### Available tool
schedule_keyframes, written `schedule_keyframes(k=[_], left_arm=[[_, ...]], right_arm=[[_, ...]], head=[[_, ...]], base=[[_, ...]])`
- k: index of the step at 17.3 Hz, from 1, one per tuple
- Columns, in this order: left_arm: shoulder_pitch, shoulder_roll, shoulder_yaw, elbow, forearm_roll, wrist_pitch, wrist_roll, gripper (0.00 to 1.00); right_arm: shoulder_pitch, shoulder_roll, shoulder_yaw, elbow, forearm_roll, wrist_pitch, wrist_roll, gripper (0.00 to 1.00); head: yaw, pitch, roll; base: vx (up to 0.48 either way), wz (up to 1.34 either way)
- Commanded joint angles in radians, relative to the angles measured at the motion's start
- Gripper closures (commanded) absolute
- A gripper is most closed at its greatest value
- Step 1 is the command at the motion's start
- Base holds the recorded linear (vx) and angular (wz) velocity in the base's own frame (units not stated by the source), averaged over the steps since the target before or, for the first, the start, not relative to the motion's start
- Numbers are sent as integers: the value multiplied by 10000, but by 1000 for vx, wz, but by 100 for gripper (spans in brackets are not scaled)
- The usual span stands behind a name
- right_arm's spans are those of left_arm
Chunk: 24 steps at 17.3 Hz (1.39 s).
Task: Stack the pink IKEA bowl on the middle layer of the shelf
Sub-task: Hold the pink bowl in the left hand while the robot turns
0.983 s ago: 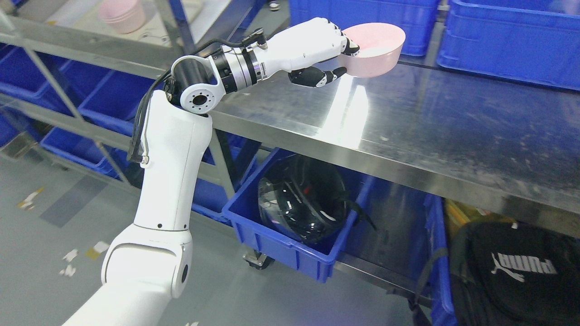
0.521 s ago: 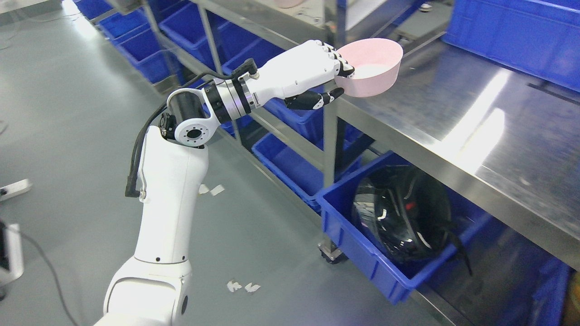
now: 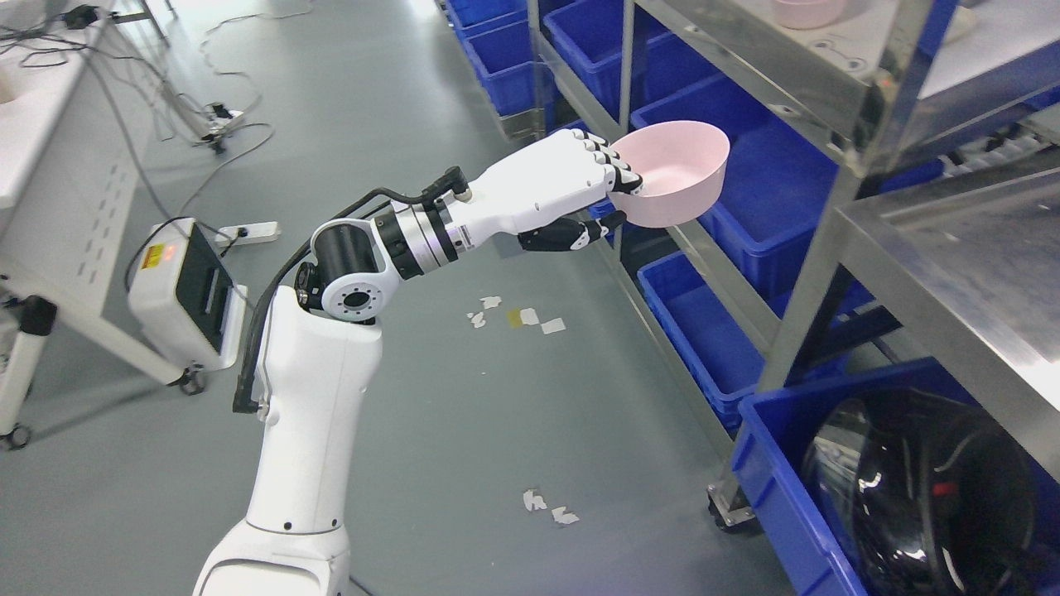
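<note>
**Q:** Where is the bowl?

**A:** The pink bowl (image 3: pixel 677 170) is held in the air by the robot's left hand (image 3: pixel 571 186), out over the grey floor (image 3: pixel 397 124) and just in front of a steel shelf (image 3: pixel 816 74). It tilts slightly, its open side up and toward the camera.

**Q:** How does the hand grip it?

**A:** The fingers (image 3: pixel 617 170) are hooked over the near rim, with dark tips inside the bowl, while the thumb (image 3: pixel 571 236) reaches under the wall from below. The hand is clamped on the rim. The white arm (image 3: pixel 315 397) rises from the bottom edge at left and bends at the elbow toward the shelf.

**Q:** And the right hand?

**A:** It does not show.

**Q:** What stands on the shelf?

**A:** On an upper level at the top edge sits another pink bowl (image 3: pixel 807 10), only partly in frame. Blue bins (image 3: pixel 762 174) fill the levels beneath it. The held bowl hangs in front of one of these bins, touching neither it nor the shelf.

**Q:** What else is in frame?

**A:** At right, a steel table (image 3: pixel 961 265) comes in from the edge. Under it, a blue bin (image 3: pixel 787 497) holds a black helmet (image 3: pixel 919 488). At left stands a white box (image 3: pixel 186 294) on wheels with a lit red light, beside a white table (image 3: pixel 50 190). Cables (image 3: pixel 207 116) trail across the floor beyond it, and scraps of tape (image 3: pixel 517 319) lie on the floor under the arm.
</note>
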Motion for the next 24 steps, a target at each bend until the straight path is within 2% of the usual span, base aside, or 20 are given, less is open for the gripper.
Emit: schedule_keyframes(k=[1,6,9,24], left_arm=[[419,174,-18,-487,52,3,4,98],[480,174,27,-487,7,3,-11,98],[985,174,104,-578,-55,3,-134,98],[1033,174,-218,-640,-9,3,-103,97]], right_arm=[[229,-175,0,-175,0,-3,2,0],[229,-175,0,-175,0,-3,2,0],[229,-175,0,-175,0,-3,2,0],[229,-175,0,-175,0,-3,2,0]], head=[[0,0,0],[0,0,0],[0,0,0],[0,0,0]], base=[[43,714],[63,721],[73,388],[176,87]])
